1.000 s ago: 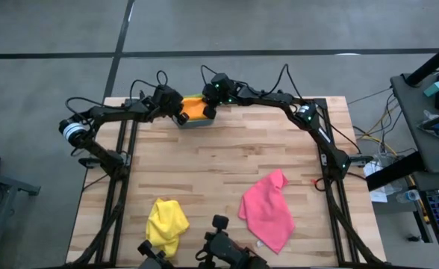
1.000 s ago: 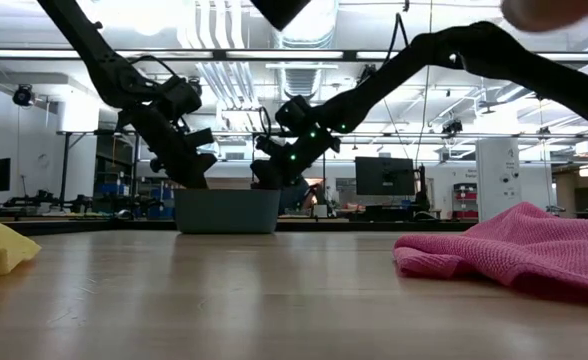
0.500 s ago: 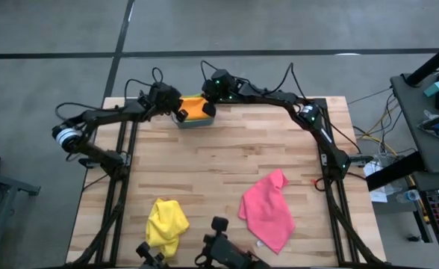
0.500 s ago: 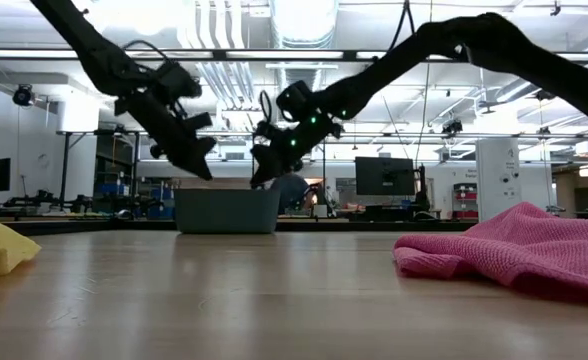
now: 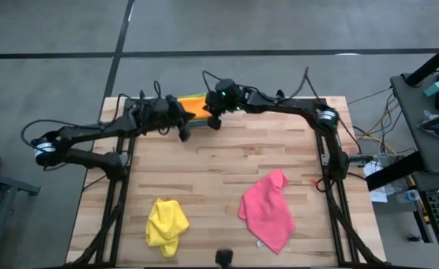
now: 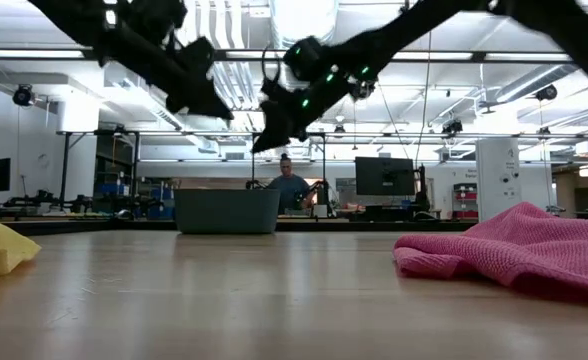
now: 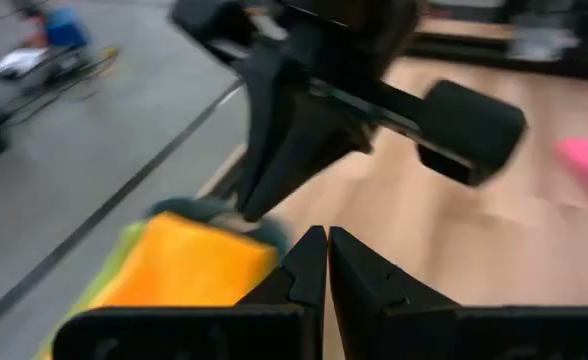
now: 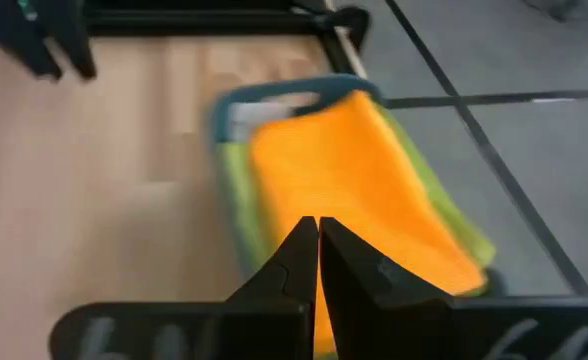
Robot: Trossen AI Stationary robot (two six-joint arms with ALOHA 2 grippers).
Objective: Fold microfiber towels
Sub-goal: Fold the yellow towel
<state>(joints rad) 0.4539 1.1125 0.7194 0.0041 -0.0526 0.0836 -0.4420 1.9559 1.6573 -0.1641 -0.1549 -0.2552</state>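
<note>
Orange towel point(image 8: 359, 190) in bin point(image 8: 274, 98), below both closed hands.

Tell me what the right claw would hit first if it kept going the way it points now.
Probably the orange towel on top of the teal bin: the right claw, shut, points straight at it in its wrist view. Depth is unclear; it hangs above the bin.

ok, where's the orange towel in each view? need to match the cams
High view: orange towel at the table's far edge, in the teal bin, between the two claws.
Low view: not visible; only the bin's wall shows, at centre-left.
Left wrist view: lower left, just past the shut fingers.
Right wrist view: centre, lying in the bin.
Shared landmark: the teal bin.
</note>
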